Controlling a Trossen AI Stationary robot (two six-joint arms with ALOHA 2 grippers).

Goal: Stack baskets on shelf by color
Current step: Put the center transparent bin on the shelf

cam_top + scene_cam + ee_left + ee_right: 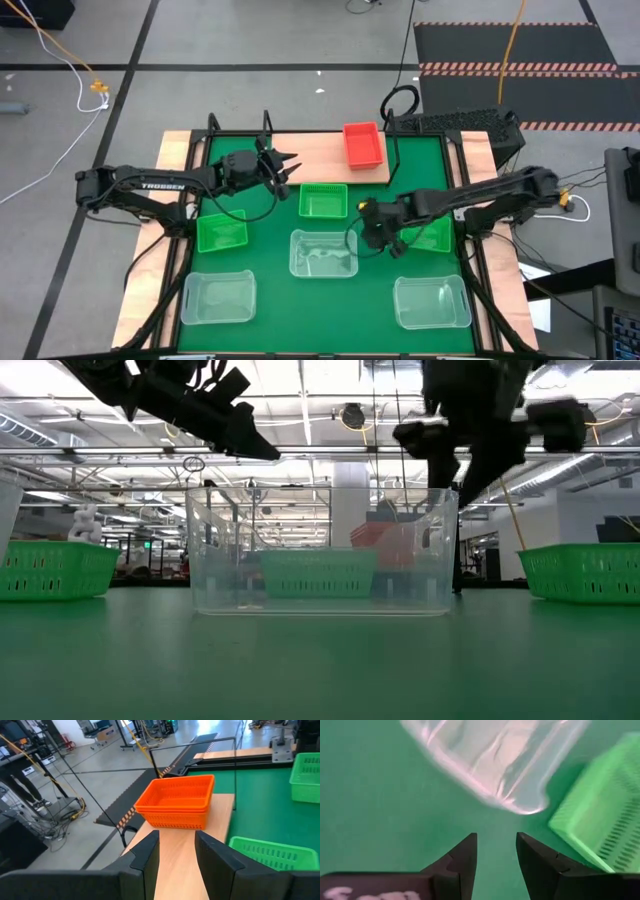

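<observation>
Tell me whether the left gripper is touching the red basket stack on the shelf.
Apart. The left wrist view shows the left gripper with open, empty jaws short of the red basket stack, bare shelf board between them.

The right arm hides part of a green basket (pixel 436 238).

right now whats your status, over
Left tool open, empty, over the shelf near the red baskets. Right tool open, empty, above the mat by the middle clear basket. Green and clear baskets still on the mat. Nothing blocking.
</observation>
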